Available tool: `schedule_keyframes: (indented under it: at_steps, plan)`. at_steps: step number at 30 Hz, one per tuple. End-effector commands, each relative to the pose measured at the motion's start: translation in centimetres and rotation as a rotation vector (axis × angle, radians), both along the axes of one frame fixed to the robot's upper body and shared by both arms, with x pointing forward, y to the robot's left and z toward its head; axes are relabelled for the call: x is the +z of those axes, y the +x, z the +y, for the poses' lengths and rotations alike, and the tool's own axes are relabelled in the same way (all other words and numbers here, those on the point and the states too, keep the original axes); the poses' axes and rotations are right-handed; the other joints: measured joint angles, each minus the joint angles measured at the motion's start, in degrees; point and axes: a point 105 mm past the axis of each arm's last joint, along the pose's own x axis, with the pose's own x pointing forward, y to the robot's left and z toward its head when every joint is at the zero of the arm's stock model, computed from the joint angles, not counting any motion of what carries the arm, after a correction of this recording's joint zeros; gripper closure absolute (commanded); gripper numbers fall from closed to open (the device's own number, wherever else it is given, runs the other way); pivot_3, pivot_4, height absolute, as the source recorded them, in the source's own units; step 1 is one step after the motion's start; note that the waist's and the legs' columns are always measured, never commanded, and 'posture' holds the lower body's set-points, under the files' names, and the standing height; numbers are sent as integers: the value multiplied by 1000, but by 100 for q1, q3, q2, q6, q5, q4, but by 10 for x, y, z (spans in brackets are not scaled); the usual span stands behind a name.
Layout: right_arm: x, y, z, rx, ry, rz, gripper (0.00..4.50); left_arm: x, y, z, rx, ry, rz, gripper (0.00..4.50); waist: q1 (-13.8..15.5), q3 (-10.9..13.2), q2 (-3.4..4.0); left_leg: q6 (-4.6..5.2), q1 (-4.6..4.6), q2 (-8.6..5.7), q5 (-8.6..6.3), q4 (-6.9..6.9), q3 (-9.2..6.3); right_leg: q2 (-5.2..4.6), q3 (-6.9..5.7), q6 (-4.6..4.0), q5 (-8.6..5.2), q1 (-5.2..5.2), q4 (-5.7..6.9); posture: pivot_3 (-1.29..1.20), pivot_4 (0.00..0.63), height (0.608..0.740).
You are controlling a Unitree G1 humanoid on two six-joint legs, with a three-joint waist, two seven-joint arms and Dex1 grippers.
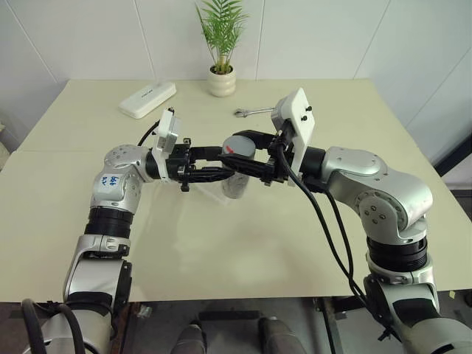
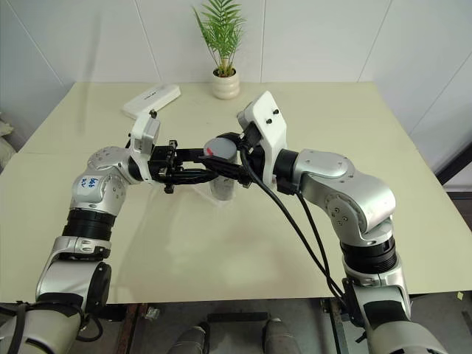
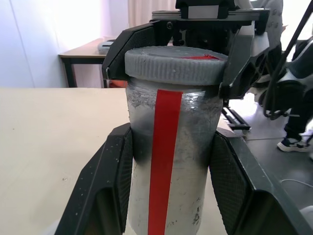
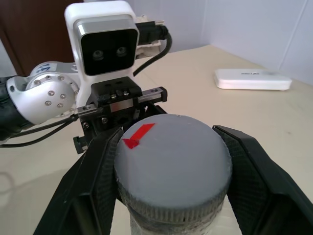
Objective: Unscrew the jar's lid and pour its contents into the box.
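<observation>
The silvery jar (image 1: 234, 184), with a red stripe down its side (image 3: 166, 161), hangs upright above the table's middle. My left gripper (image 1: 230, 165) comes in level from the left and is shut on the jar's body, its fingers (image 3: 112, 186) pressed against both sides. The grey ribbed lid (image 4: 171, 156), marked with a red arrow, sits on the jar. My right gripper (image 1: 240, 147) reaches in from the right and is shut on the lid's rim. The contents are hidden inside the jar. A faint clear outline on the table under the jar looks like the box (image 1: 212, 193).
At the table's back stand a white oblong case (image 1: 147, 99) on the left and a white plant pot (image 1: 221, 81) in the middle. A metal wrench (image 1: 253, 112) lies behind my right wrist. The cream table (image 1: 221, 251) stretches wide around both arms.
</observation>
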Motion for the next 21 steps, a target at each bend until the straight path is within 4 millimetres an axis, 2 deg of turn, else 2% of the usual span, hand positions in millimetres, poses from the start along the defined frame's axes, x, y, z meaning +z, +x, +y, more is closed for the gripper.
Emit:
schedule_keyframes:
  at_steps: [1, 21]
  plan:
    - [22, -30, 16, 188, 20, -117, 1911, 1, 1, -6, -14, 42, -9, 2592, -4, 0, 0, 0, 0, 0, 0, -1, 0, 0, 0, 0, 0, 0, -1, 0, 150, 740]
    - [26, -52, 25, 361, 21, -156, 1911, -8, 0, -16, -104, 202, -46, 2592, -5, 0, 0, 0, 0, 0, 0, -8, -1, 0, -1, 0, 0, 0, -6, 0, 150, 740]
